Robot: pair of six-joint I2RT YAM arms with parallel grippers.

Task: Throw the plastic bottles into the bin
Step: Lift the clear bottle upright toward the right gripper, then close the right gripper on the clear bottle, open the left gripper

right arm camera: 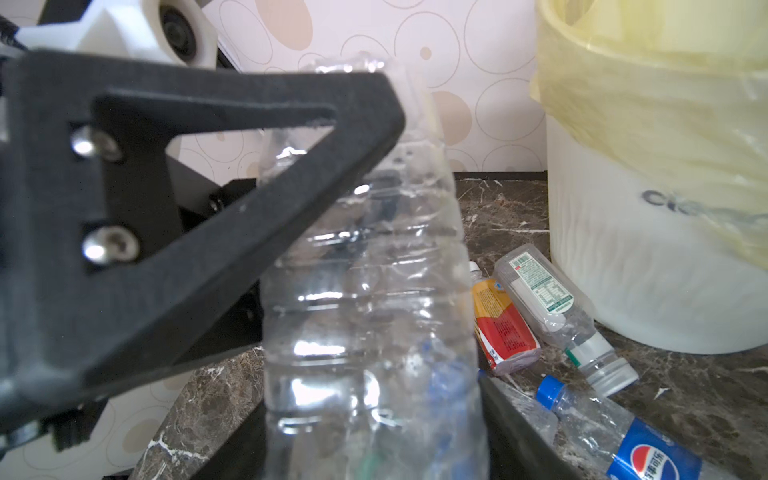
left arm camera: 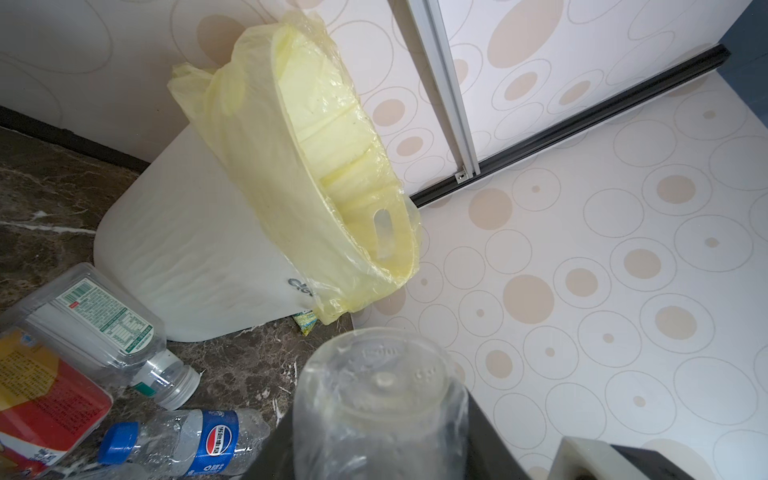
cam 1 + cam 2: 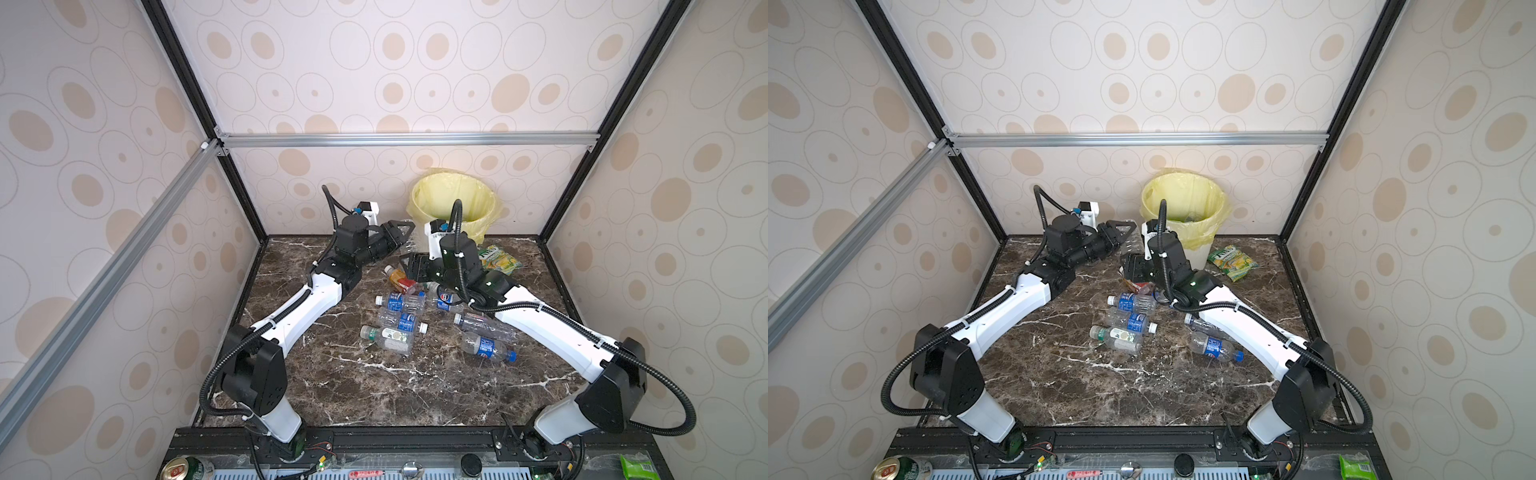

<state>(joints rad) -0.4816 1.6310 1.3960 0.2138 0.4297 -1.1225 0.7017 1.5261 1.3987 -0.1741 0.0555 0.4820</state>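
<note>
Left pincer [image 3: 407,233] gripped a clear bottle [image 1: 365,311], its length running into the right pincer [image 3: 409,262], grip unclear; bin [image 1: 615,270] stood just beyond.

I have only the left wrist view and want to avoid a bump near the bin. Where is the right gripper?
Observer: In both top views the right gripper sits close beside the left gripper, just left of the bin.
Operator: Is it near the bottle I hold?
Observer: Yes. In the right wrist view the clear bottle rises from between its jaws, with one left jaw across it; whether its own jaws press it I cannot tell.
Operator: Any bottles outside my view?
Observer: Several lie on the tabletop nearer the robot, among them a green-capped bottle and a blue-capped bottle.
</note>
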